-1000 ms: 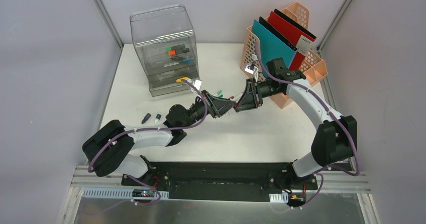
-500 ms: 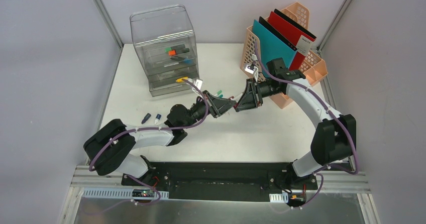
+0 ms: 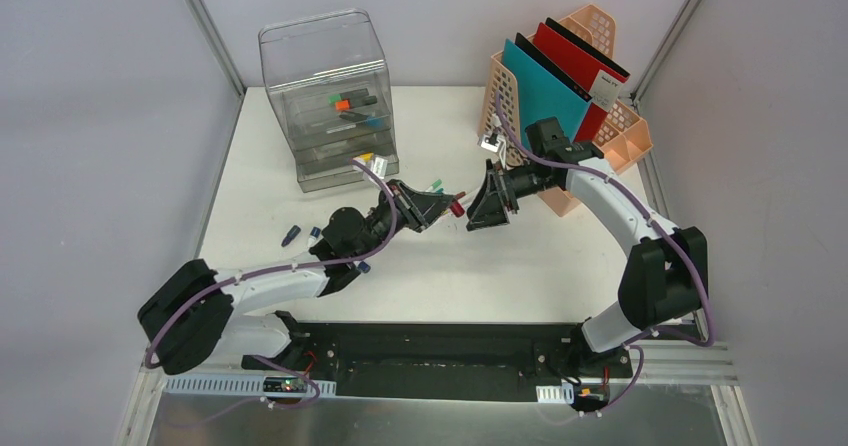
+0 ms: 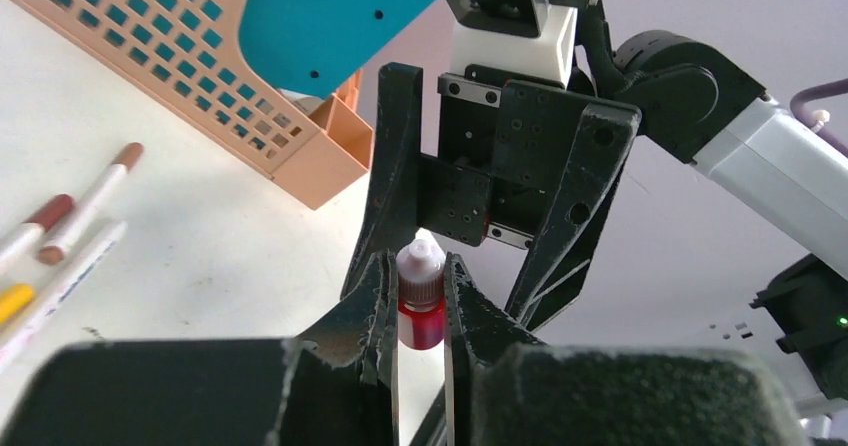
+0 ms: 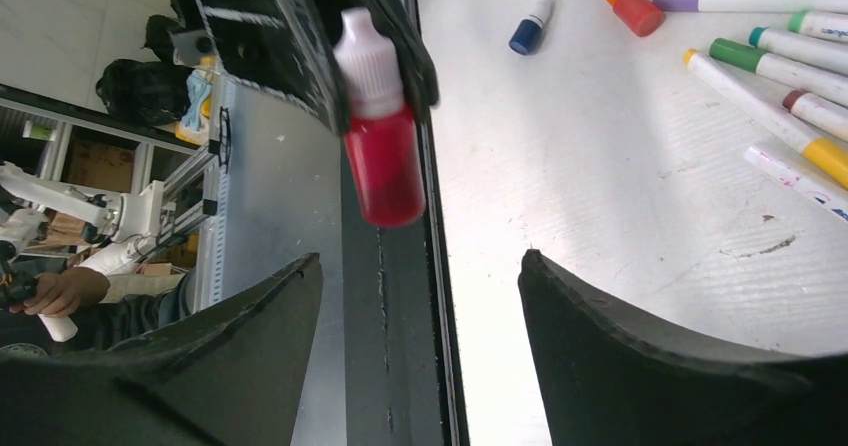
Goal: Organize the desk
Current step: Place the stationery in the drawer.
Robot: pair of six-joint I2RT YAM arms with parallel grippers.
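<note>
Pinching a red bottle [image 4: 421,301], the left gripper [image 3: 443,206] holds it above the desk [image 3: 520,266]; at its 3 o'clock, the right gripper [image 3: 480,210] gapes open.

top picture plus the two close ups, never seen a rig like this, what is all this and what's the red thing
These are two robot arms bolted to the near edge of a white desk. The top picture looks down from above and behind them. The other two come from small cameras on each arm's wrist, so each shows its own tool's fingers up close. The left tool is shut on a small red dropper bottle, held in the air. The right tool faces it with its fingers wide open, not touching it. On the desk stand a clear drawer box and a peach basket with folders; markers and small blue bottles lie loose.
</note>
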